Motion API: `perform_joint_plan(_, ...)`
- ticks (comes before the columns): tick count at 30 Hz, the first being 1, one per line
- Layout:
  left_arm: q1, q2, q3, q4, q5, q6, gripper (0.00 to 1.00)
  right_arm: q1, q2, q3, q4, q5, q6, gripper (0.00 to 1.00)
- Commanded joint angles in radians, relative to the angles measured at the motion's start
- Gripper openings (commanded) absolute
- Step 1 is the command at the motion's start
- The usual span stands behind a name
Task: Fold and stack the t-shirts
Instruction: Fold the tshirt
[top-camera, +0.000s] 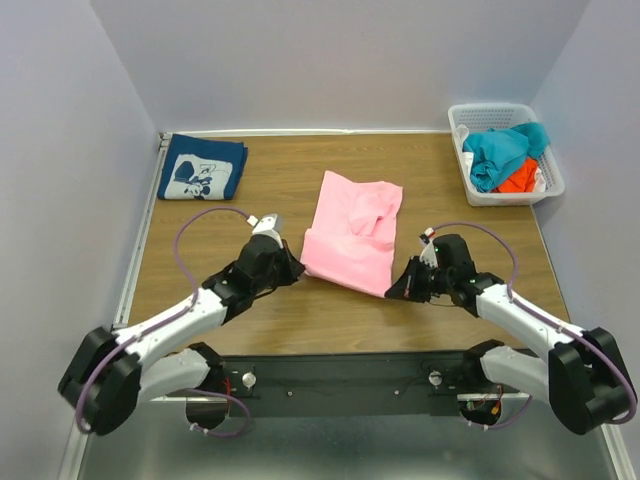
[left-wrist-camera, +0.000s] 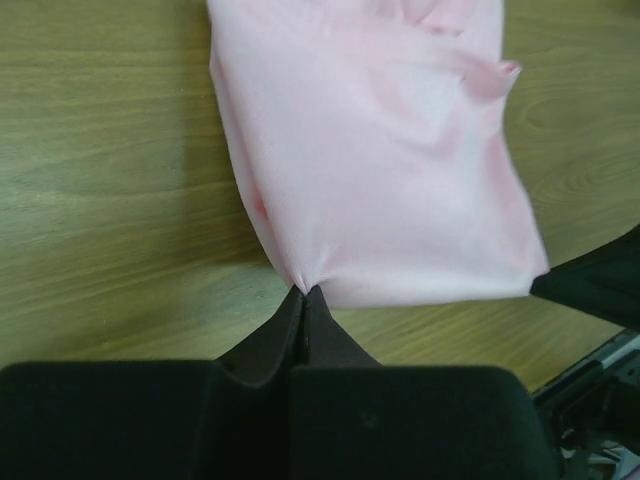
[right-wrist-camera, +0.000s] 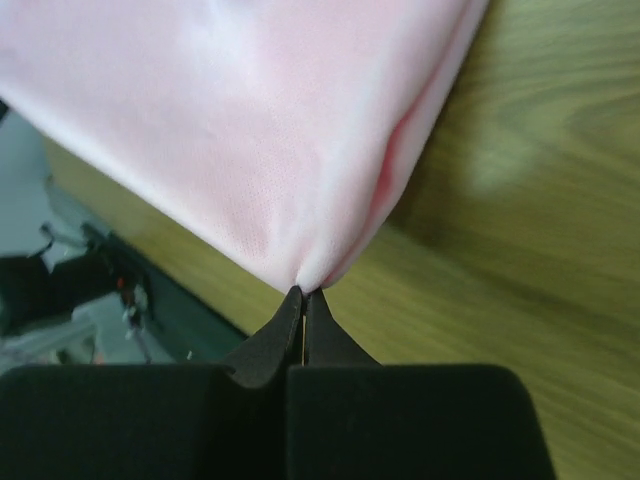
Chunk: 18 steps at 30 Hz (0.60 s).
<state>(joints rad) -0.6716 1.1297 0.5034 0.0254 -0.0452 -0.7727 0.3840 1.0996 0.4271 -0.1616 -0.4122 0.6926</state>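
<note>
Pink t-shirt (top-camera: 352, 232) lying partly folded in the middle of the worktop (top-camera: 300, 320), with a sleeve flap sitting on its upper half. Left claw (left-wrist-camera: 305, 292) clenching the tee's near-left corner, cloth gathering to a point right at the closed tips. Right claw (right-wrist-camera: 303, 292) gripping the near-right corner the same way. How much fabric is sitting inside either claw is hidden by the black fingers. Both wrist views are cropping off the tee's far end, and the layers underneath are not showing. The left pinched corner is hanging above the wood; cannot tell whether the right one is touching it or hanging just above it.

Navy t-shirt (top-camera: 203, 167) lying folded well to the far left of the pink one, white cartoon print facing up, print too small to read. White basket (top-camera: 505, 195) sitting well to the far right of the pink tee, holding teal cloth (top-camera: 498, 152) and orange cloth (top-camera: 518, 180), both crumpled so the garment types are unclear.
</note>
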Motion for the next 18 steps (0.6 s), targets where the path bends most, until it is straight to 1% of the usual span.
perform_joint_plan(1, 0.001, -0.166, 0.024, -0.160, -0.110, -0.008, 0.00, 0.007, -0.072, 0.015, -0.082, -0.308, -0.047, 0.01)
perform_joint_plan(2, 0.000, -0.221, 0.032, -0.204, -0.126, -0.010, 0.00, 0.007, -0.086, 0.028, -0.102, -0.339, -0.045, 0.01)
perform_joint_plan(4, 0.001, -0.270, 0.052, -0.263, -0.154, -0.017, 0.00, 0.009, -0.132, 0.047, -0.131, -0.424, -0.042, 0.01)
perform_joint_plan(6, 0.003, -0.335, 0.066, -0.283, -0.157, -0.016, 0.00, 0.012, -0.156, 0.073, -0.148, -0.497, -0.035, 0.01)
perform_joint_plan(9, 0.003, -0.396, 0.099, -0.303, -0.177, -0.017, 0.00, 0.015, -0.201, 0.099, -0.164, -0.552, -0.007, 0.01)
perform_joint_plan(14, 0.001, -0.429, 0.141, -0.297, -0.222, -0.022, 0.00, 0.015, -0.242, 0.154, -0.174, -0.536, 0.016, 0.01)
perform_joint_plan(17, 0.001, -0.397, 0.162, -0.260, -0.258, -0.027, 0.00, 0.015, -0.248, 0.186, -0.179, -0.459, 0.030, 0.01)
perform_joint_plan(18, 0.003, -0.383, 0.168, -0.251, -0.272, -0.022, 0.00, 0.015, -0.244, 0.188, -0.182, -0.412, 0.038, 0.01)
